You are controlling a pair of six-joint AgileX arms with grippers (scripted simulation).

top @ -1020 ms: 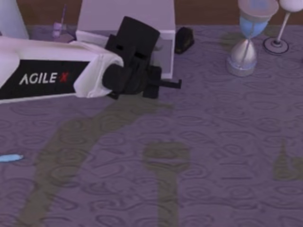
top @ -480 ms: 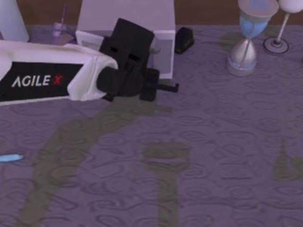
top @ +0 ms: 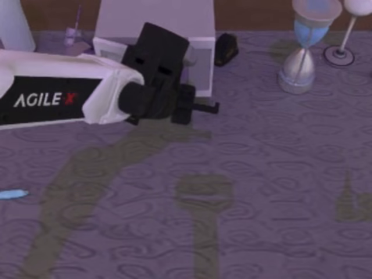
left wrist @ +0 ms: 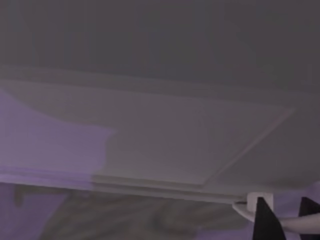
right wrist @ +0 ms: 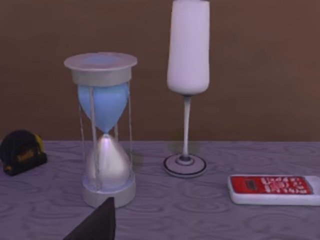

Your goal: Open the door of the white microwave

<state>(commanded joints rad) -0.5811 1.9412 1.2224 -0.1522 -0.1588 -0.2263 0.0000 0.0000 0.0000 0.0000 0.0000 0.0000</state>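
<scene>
The white microwave [top: 154,18] stands at the back of the table, left of centre. My left arm reaches in from the left, and its gripper [top: 185,87] is at the microwave's front. The left wrist view is filled by the door [left wrist: 165,135], a pale framed panel. The small white handle [left wrist: 254,201] at the door's edge sits between the two dark fingertips of my left gripper [left wrist: 286,217], which is shut on it. My right gripper [right wrist: 102,220] is out of the top view and faces the items at the back right.
A blue hourglass [top: 302,52] and a white wine glass [top: 346,35] stand at the back right. A black tape measure [top: 225,48] lies beside the microwave. A red and white remote [right wrist: 274,189] lies right of the glass. A small blue object [top: 11,193] lies at the left edge.
Between one second and half a second ago my left arm and gripper shifted slightly to the left at the microwave's front. It has held still since.
</scene>
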